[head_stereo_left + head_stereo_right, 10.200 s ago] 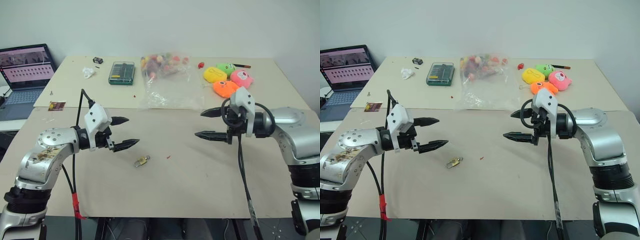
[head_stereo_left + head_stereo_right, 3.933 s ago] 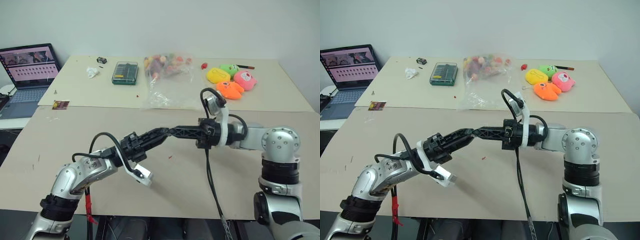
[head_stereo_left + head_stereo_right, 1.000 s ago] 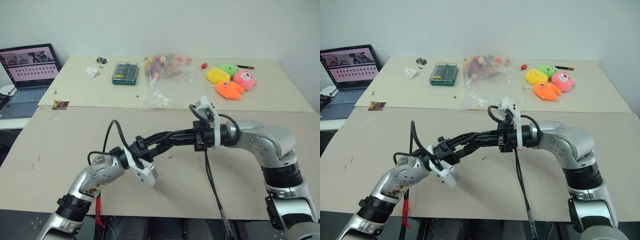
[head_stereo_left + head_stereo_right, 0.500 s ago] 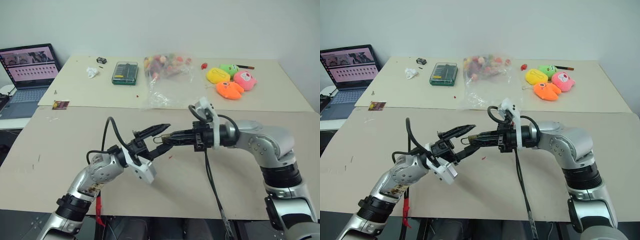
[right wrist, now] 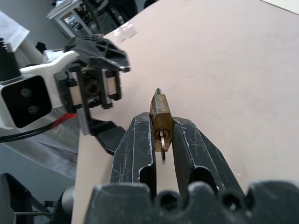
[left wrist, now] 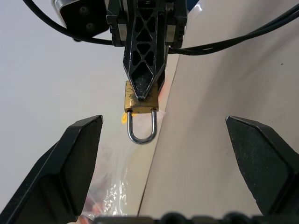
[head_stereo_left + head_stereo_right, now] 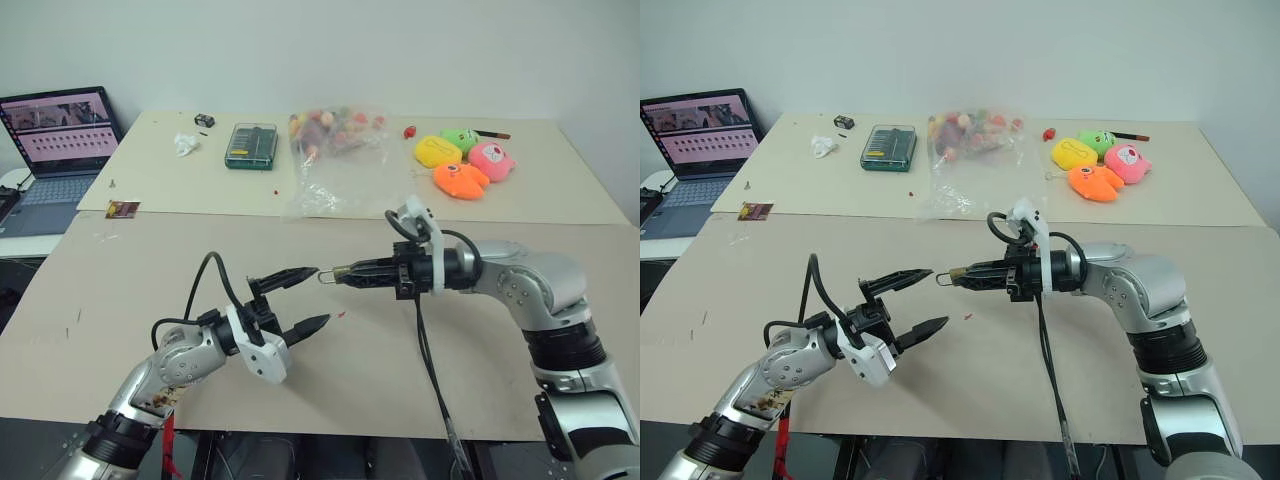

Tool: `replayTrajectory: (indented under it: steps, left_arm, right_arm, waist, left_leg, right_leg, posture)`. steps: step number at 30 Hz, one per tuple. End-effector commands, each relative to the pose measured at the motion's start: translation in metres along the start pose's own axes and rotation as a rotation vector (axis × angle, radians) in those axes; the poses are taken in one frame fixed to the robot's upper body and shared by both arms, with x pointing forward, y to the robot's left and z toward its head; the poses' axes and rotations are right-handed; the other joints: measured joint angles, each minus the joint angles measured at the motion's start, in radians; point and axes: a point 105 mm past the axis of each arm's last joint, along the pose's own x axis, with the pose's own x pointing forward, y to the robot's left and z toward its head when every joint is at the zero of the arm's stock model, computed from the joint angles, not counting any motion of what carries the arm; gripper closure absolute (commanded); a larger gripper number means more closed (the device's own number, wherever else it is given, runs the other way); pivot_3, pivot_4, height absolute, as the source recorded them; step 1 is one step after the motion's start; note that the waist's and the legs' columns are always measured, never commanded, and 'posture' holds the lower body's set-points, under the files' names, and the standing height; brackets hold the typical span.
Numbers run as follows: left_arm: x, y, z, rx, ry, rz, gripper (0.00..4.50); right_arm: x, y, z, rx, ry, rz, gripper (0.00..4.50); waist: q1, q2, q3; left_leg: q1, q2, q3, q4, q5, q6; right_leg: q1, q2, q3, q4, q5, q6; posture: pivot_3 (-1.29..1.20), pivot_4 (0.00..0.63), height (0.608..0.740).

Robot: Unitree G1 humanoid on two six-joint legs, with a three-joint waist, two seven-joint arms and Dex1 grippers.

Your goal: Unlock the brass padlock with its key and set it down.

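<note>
Brass padlock (image 5: pixel 160 122) sits near the middle of the right wrist view, pinched between the two black fingers of the right claw (image 5: pixel 161 135), which is clamped on its gold body. The key (image 5: pixel 162 145) stands in the keyhole on the near end of the block, its silvery bow hanging between the fingers. In the left wrist view the same padlock shows at upper centre, its thin shackle loop (image 6: pixel 141 128) poking free past the tip of the claw that holds it.

In the left eye view, the right claw reaches from the right toward the centre of the frame, above the tan counter (image 7: pixel 420 380), with the shackle at its very tip. The left claw (image 7: pixel 305 297) sits just left of centre, its fingers spread wide apart and holding nothing; its upper fingertip lies just beside the shackle, though contact cannot be judged.

Along the top of the frame, on the far counter, lie a green tool case (image 7: pixel 247 146), a clear bag of coloured pieces (image 7: pixel 333 160) and plush toys (image 7: pixel 460 160); a laptop (image 7: pixel 55 150) sits at upper left.
</note>
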Motion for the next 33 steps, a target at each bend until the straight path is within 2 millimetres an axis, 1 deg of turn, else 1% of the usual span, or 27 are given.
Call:
replayTrajectory:
  steps: [1,5,9,11,12,13,14,15,16,17,18,19,20,22,23,27,29,33]
  left_arm:
    - [-0.006,0.019,-0.003,-0.031,0.042,0.090,0.02]
    - [-0.010,0.028,-0.018,-0.140,0.116,0.154,0.02]
    - [-0.009,0.037,-0.023,-0.237,0.129,0.200,0.02]
    - [-0.007,0.039,-0.024,-0.290,0.124,0.207,0.54]
    - [-0.006,0.038,-0.024,-0.335,0.120,0.202,0.65]
    - [-0.003,0.035,-0.026,-0.395,0.120,0.190,0.97]
    - [-0.001,0.033,-0.026,-0.458,0.115,0.185,1.36]
    - [0.001,0.031,-0.026,-0.516,0.107,0.176,1.61]
    - [0.003,0.029,-0.025,-0.574,0.098,0.164,2.24]
    - [0.006,0.028,-0.021,-0.640,0.074,0.155,2.32]
    - [0.009,0.027,-0.016,-0.701,0.046,0.139,2.85]
    - [0.014,0.026,-0.009,-0.790,0.013,0.118,3.02]
    - [0.017,0.024,-0.003,-0.848,-0.009,0.100,3.33]
    - [0.020,0.022,0.004,-0.964,-0.035,0.074,4.02]
    - [0.021,0.021,0.006,-1.020,-0.042,0.059,4.46]
    - [0.026,0.017,0.022,-1.231,-0.091,-0.013,4.46]
    - [0.026,0.017,0.024,-1.269,-0.086,-0.026,4.46]
    - [0.026,0.017,0.033,-1.313,-0.100,-0.074,4.46]
  right_arm:
    - [-0.014,-0.002,0.021,-0.087,-0.037,-0.018,4.28]
    - [-0.024,-0.004,0.021,-0.102,-0.029,-0.037,4.28]
    - [-0.028,-0.001,0.023,-0.113,-0.033,-0.032,4.28]
    - [-0.028,0.001,0.023,-0.117,-0.033,-0.026,4.28]
    - [-0.028,0.004,0.023,-0.118,-0.034,-0.018,4.28]
    - [-0.028,0.007,0.024,-0.119,-0.037,-0.007,4.28]
    - [-0.027,0.011,0.024,-0.118,-0.038,0.012,4.28]
    - [-0.027,0.015,0.024,-0.120,-0.037,0.030,4.28]
    - [-0.027,0.019,0.024,-0.122,-0.036,0.046,4.28]
    - [-0.027,0.025,0.023,-0.120,-0.033,0.075,4.28]
    - [-0.027,0.031,0.022,-0.116,-0.029,0.103,4.28]
    - [-0.028,0.037,0.019,-0.113,-0.019,0.132,4.28]
    - [-0.029,0.041,0.016,-0.111,-0.011,0.150,4.28]
    - [-0.031,0.045,0.014,-0.106,-0.009,0.166,4.28]
    - [-0.031,0.045,0.014,-0.105,-0.010,0.164,4.28]
    - [-0.031,0.044,0.013,-0.104,-0.011,0.155,4.28]
    - [-0.031,0.043,0.013,-0.105,-0.012,0.152,4.28]
    - [-0.030,0.042,0.013,-0.106,-0.014,0.148,4.28]
  waist:
    - [0.000,0.000,0.000]
    - [0.000,0.000,0.000]
    - [-0.001,0.000,0.000]
    - [-0.001,0.000,0.000]
    - [-0.001,0.000,0.000]
    - [0.000,0.000,0.000]
    - [0.000,0.000,0.000]
    - [0.000,0.000,0.000]
    - [0.000,0.000,0.000]
    - [0.000,0.000,0.000]
    - [0.000,0.000,0.000]
    - [0.000,0.000,0.000]
    - [0.000,0.000,0.000]
    - [0.001,0.000,0.000]
    - [0.001,0.000,0.000]
    - [-0.004,0.000,0.000]
    - [-0.004,0.000,0.000]
    - [-0.003,0.000,0.000]
  left_leg:
    - [0.000,0.000,0.000,0.000,0.000,0.000]
    - [0.000,0.000,0.000,0.000,0.000,0.000]
    - [0.000,0.000,0.000,0.000,0.000,0.000]
    - [0.000,0.000,0.000,0.000,0.000,0.000]
    - [0.000,0.000,0.000,0.000,0.000,0.000]
    - [0.000,0.000,0.000,0.000,0.000,0.000]
    - [0.000,0.000,0.000,0.000,0.000,0.000]
    - [0.000,0.000,0.000,0.000,0.000,0.000]
    - [0.000,0.000,0.000,0.000,0.000,0.000]
    - [0.000,0.000,0.000,0.000,0.000,0.000]
    - [0.000,0.000,0.000,0.000,0.000,0.000]
    - [-0.001,0.000,0.000,0.000,0.000,0.000]
    - [-0.001,0.000,0.000,0.000,0.000,0.001]
    - [-0.001,0.000,0.000,0.000,-0.001,0.001]
    - [-0.001,0.000,0.000,0.001,-0.001,0.001]
    - [0.000,0.000,0.000,0.001,-0.001,0.002]
    - [0.001,0.001,0.000,0.001,-0.003,0.005]
    - [0.001,0.001,0.000,0.001,0.000,0.000]
  right_leg:
    - [0.000,0.000,0.000,0.000,0.000,0.000]
    - [0.000,0.000,0.000,0.000,0.000,0.000]
    - [0.000,0.000,0.000,0.000,0.000,0.000]
    - [0.000,0.000,0.000,0.000,0.000,0.000]
    - [0.000,0.000,0.000,0.000,0.000,0.000]
    - [0.000,0.000,0.000,0.000,0.000,0.000]
    - [0.000,0.000,0.000,0.000,0.000,0.000]
    - [0.000,0.000,0.000,0.000,0.000,0.000]
    - [0.000,0.000,0.000,0.000,0.000,0.000]
    - [0.000,0.000,0.000,0.000,0.000,0.000]
    - [0.000,0.000,0.000,0.000,0.000,0.000]
    - [0.000,0.000,0.000,0.000,0.000,0.000]
    - [0.000,0.000,0.000,0.000,0.000,0.000]
    - [0.000,0.000,0.000,0.000,0.000,0.000]
    - [0.000,0.000,0.000,0.000,0.000,0.000]
    - [0.001,0.000,0.001,0.000,0.000,0.000]
    - [0.001,0.000,0.001,0.001,0.000,0.000]
    - [0.001,0.000,0.001,0.000,0.000,0.000]
  posture:
    - [0.00,0.150,0.740]
    - [0.00,0.150,0.740]
    - [0.00,0.150,0.740]
    - [0.00,0.150,0.740]
    - [0.00,0.150,0.740]
    - [0.00,0.150,0.740]
    - [0.00,0.150,0.740]
    - [0.00,0.150,0.740]
    - [0.00,0.150,0.740]
    - [0.00,0.150,0.740]
    - [0.00,0.150,0.740]
    - [0.00,0.150,0.740]
    - [0.00,0.150,0.740]
    - [0.00,0.150,0.740]
    - [0.00,0.150,0.740]
    - [0.00,0.150,0.740]
    - [0.00,0.150,0.740]
    - [0.00,0.150,0.740]
